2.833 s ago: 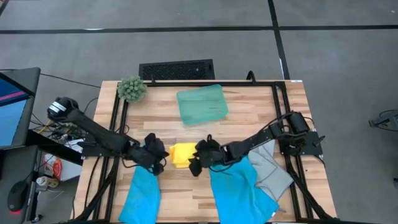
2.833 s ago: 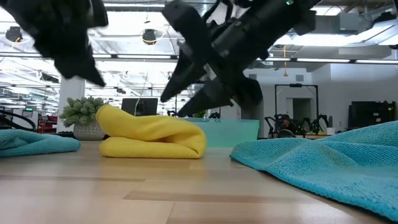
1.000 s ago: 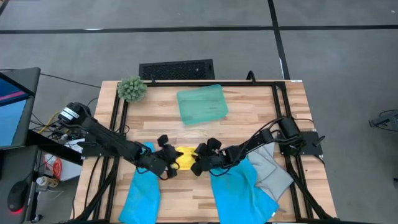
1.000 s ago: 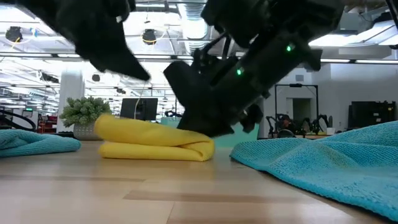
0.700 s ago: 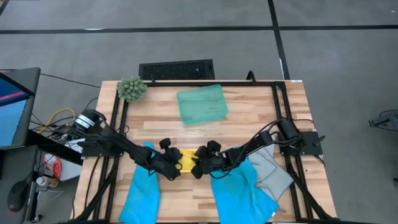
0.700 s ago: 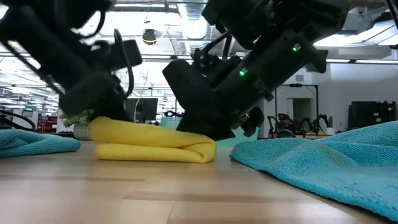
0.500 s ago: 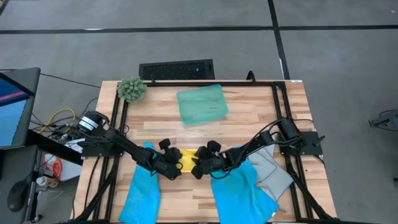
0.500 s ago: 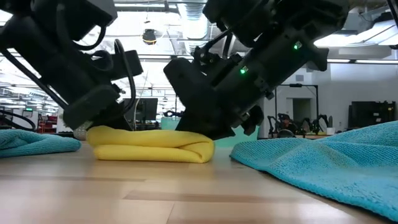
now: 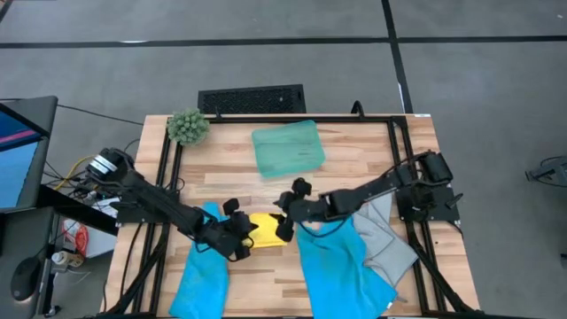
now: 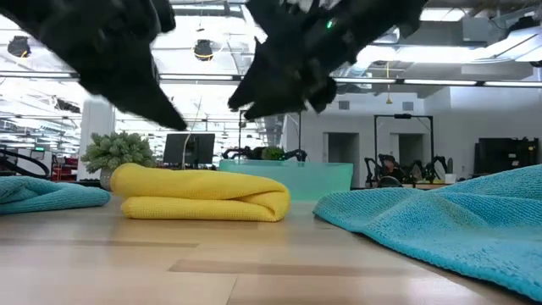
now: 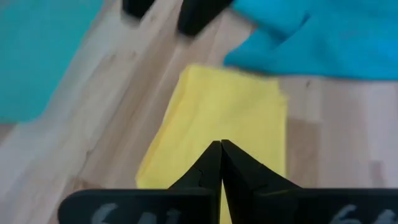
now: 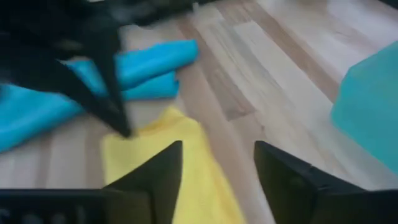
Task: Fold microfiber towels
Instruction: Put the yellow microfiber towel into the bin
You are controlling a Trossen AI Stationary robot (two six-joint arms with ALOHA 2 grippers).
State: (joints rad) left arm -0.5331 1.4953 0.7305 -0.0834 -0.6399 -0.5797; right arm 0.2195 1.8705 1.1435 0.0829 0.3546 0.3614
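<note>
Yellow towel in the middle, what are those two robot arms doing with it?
They are folding towels. The yellow towel lies folded flat on the wooden table, and nothing is holding it. The left tool is shut and hovers just above it. The right tool is open and lifted off it. Two blue towels and a grey towel lie unfolded at the near edge.

The light wooden table [image 9: 354, 168] carried a folded yellow towel [image 9: 266, 227] between two blue towels [image 9: 199, 279] [image 9: 341, 270], a grey towel [image 9: 390, 241] at its right edge, a teal tray [image 9: 288, 148] and a fuzzy green plant ball [image 9: 187, 127].
</note>
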